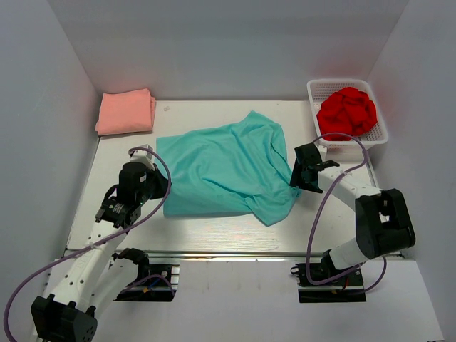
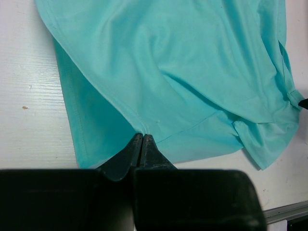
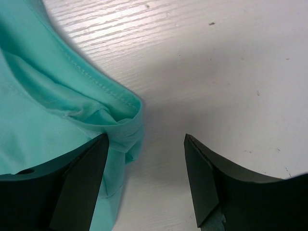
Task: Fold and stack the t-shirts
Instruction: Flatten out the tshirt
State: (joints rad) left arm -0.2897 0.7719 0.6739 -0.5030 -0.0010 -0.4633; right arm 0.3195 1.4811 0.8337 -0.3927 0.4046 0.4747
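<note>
L gripper (image 2: 142, 138) pinches teal tee (image 2: 183, 62) edge (R gripper (image 3: 145, 139) agape, just beside it).

Teal t-shirt (image 2: 183, 72) runs off the top edge (left wrist view).

- White table (image 1: 214, 229), fine wood grain, pale walls on three sides, metal rail along the near edge.
- Teal tee (image 1: 224, 167) in the middle, spread mostly flat but skewed, rumpled along its right side, one corner reaching toward the near edge.
- Pink tee (image 1: 126, 112) at the far left corner, folded into a neat rectangle, well apart from the teal tee.
- White mesh basket (image 1: 340, 81) at the far right corner, near the right wall.
</note>
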